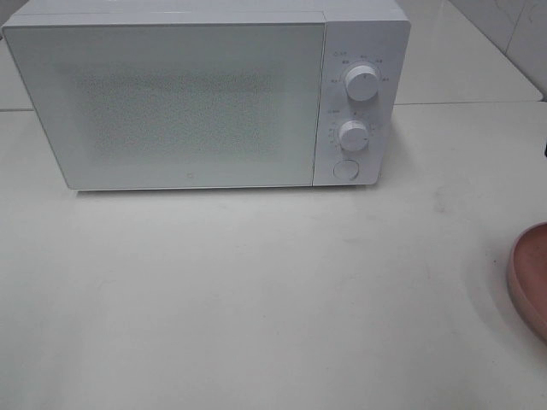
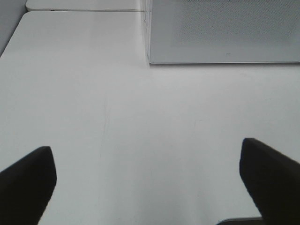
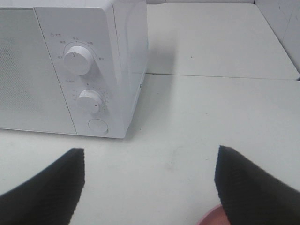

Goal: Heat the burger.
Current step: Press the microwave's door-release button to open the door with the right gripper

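Both left fingers (image 2: 26, 185) and right fingers (image 3: 44, 190) are held apart, empty, above the tabletop (image 1: 256, 299) before the closed microwave (image 1: 171, 102).

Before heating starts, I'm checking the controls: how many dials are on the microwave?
2. The upper dial sits high on the control panel, the lower dial directly below it, above a round button. None look hidden.

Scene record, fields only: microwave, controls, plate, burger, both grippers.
microwave: white boxy microwave, door shut, on pale table
controls: upper knob, lower knob, round button beneath, right of door
plate: flat pink round plate, cut off at high view's right edge
burger: not visible in any view
left gripper: open, empty
right gripper: open, empty
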You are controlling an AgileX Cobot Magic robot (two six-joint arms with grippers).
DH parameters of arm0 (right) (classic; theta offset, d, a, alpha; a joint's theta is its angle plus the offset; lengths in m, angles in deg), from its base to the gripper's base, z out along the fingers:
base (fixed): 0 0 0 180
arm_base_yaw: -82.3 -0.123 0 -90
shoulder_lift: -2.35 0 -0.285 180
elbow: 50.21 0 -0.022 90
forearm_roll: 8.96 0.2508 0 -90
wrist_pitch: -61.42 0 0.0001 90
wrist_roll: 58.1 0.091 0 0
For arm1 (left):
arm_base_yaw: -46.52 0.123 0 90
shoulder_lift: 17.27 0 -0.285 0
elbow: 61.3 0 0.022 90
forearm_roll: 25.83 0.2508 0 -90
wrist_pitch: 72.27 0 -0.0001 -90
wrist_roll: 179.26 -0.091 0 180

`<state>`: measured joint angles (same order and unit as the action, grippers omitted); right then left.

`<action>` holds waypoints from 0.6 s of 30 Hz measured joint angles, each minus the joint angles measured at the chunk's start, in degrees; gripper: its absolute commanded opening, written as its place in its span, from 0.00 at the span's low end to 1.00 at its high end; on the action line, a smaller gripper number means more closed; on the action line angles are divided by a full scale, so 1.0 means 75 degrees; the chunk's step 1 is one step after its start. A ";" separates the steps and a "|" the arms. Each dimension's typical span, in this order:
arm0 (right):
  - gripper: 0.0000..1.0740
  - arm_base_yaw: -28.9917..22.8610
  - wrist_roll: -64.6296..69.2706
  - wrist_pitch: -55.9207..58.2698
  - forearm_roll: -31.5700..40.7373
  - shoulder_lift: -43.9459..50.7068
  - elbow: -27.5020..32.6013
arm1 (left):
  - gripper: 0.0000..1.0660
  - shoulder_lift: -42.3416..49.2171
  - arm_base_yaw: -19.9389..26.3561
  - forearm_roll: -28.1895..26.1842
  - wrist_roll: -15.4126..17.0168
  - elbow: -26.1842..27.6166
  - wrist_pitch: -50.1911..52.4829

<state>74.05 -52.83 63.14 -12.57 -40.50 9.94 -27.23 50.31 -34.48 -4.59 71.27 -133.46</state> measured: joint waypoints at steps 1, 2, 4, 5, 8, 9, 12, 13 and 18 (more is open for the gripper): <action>0.70 0.0000 -0.0008 -0.0283 -0.0023 -0.0267 0.0000 | 0.94 0.0000 0.0000 0.0000 0.0000 0.0000 0.0000; 0.70 0.0000 -0.0008 -0.0283 -0.0023 -0.0267 0.0000 | 0.94 0.0000 0.0000 0.0000 0.0000 0.0000 0.0000; 0.70 0.0000 -0.0015 -0.0710 -0.0031 -0.0695 0.0000 | 0.94 0.0000 0.0000 0.0000 0.0000 0.0000 0.0000; 0.70 0.0000 -0.0015 -0.0710 -0.0031 -0.0695 0.0000 | 0.94 0.0000 0.0000 0.0000 0.0000 0.0000 0.0000; 0.70 0.0000 -0.0015 -0.1276 -0.0031 -0.1169 0.0000 | 0.94 0.0000 0.0000 0.0000 0.0000 0.0000 0.0000; 0.70 0.0000 -0.0008 -0.1704 -0.0031 -0.1459 0.0000 | 0.94 0.0000 0.0000 0.0000 0.0000 0.0000 0.0000; 0.70 0.0000 -0.0008 -0.2422 -0.0031 -0.1948 0.0000 | 0.94 0.0000 0.0000 0.0000 0.0000 0.0000 0.0000; 0.70 0.0000 -0.0008 -0.2422 -0.0031 -0.1948 0.0000 | 0.94 0.0000 0.0000 0.0000 0.0000 0.0000 0.0000; 0.70 0.0000 0.0000 -0.3591 -0.0031 -0.2834 0.0000 | 0.94 0.0000 0.0000 0.0000 0.0000 0.0000 0.0000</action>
<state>74.05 -52.83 36.21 -12.80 -61.76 9.94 -27.23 50.31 -34.48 -4.59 71.27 -133.46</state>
